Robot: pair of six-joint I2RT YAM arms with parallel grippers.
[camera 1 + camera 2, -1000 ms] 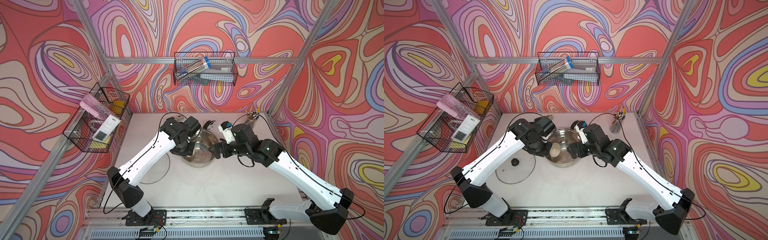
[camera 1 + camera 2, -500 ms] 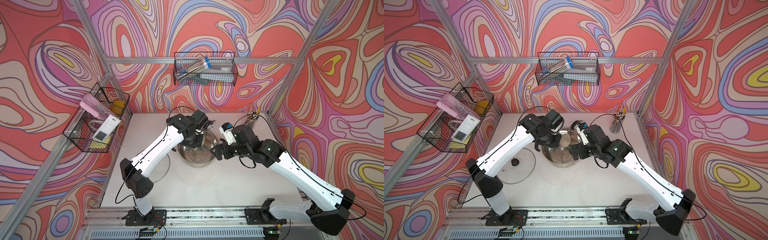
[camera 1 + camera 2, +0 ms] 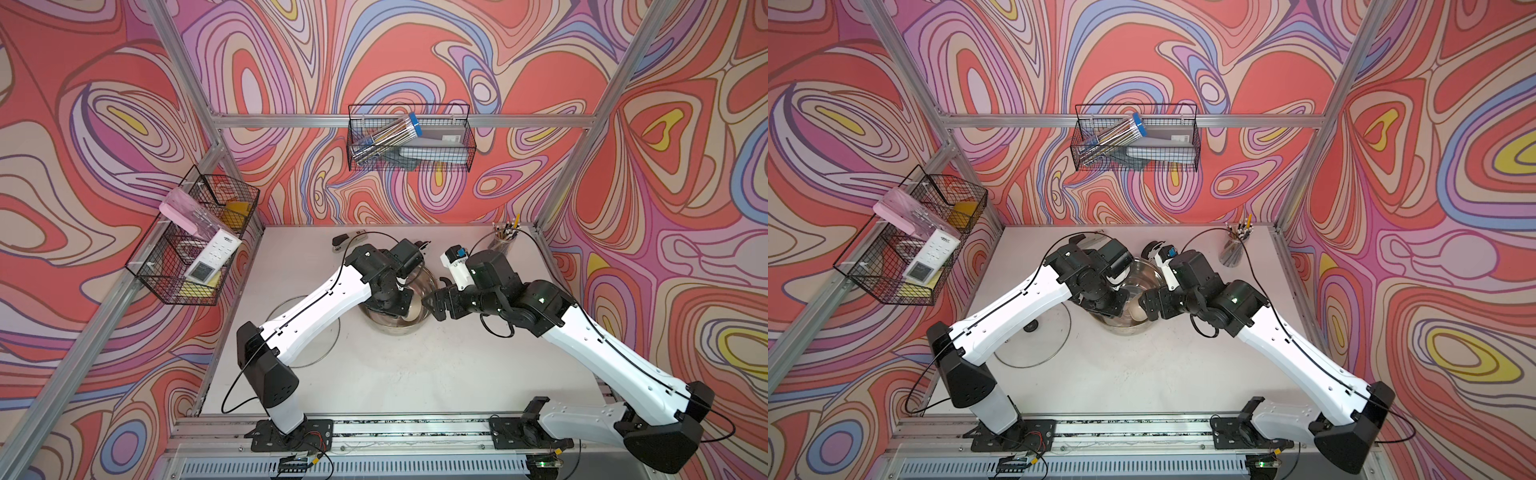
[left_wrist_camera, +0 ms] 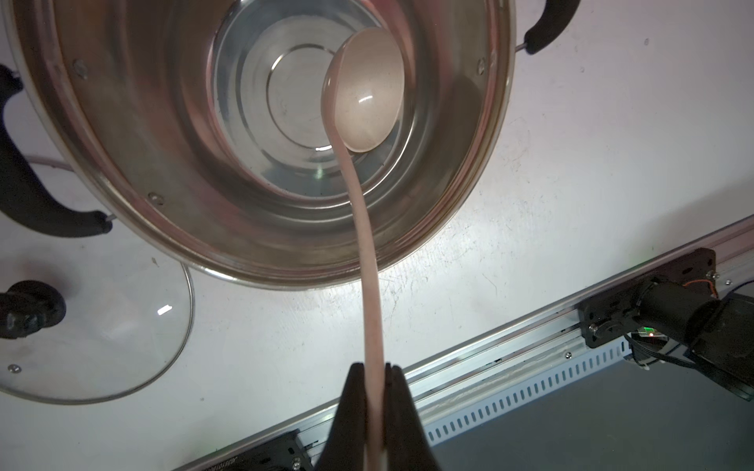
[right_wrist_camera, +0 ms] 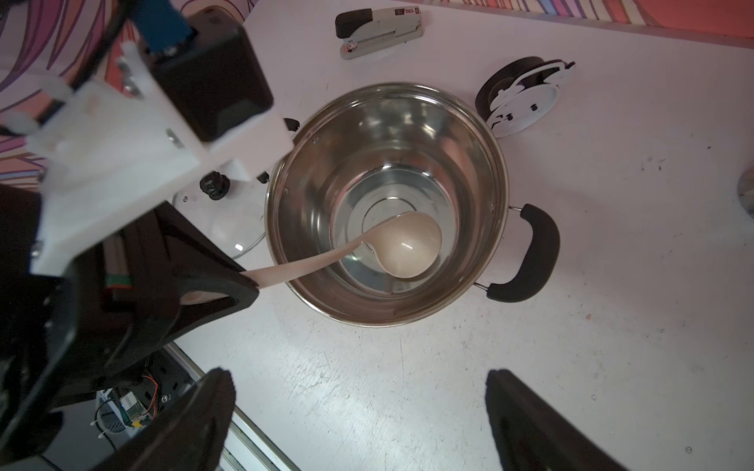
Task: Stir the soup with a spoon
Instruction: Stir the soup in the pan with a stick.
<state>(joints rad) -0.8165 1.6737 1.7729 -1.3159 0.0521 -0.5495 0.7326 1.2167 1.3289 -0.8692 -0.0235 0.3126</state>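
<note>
– Steel pot (image 4: 143,122) first: what's changed?
– Clamped tight on the handle of the spoon (image 4: 366,244), the left jaws have swung across; its bowl, far ahead of them, has crossed the pot floor. Stirring's under way. The right jaws gape empty, pot ahead of them.

Left claw (image 4: 373,371) swept spoon (image 5: 410,250) across pot (image 5: 310,204), left to right.

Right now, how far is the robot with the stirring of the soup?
Done: the glass lid lies beside the pot, and the left gripper is shut on the spoon by its handle. In hand: the spoon bowl sits low inside the pot. Left: the stirring itself; one moment cannot show how much is done. The right gripper hangs open, empty.
</note>
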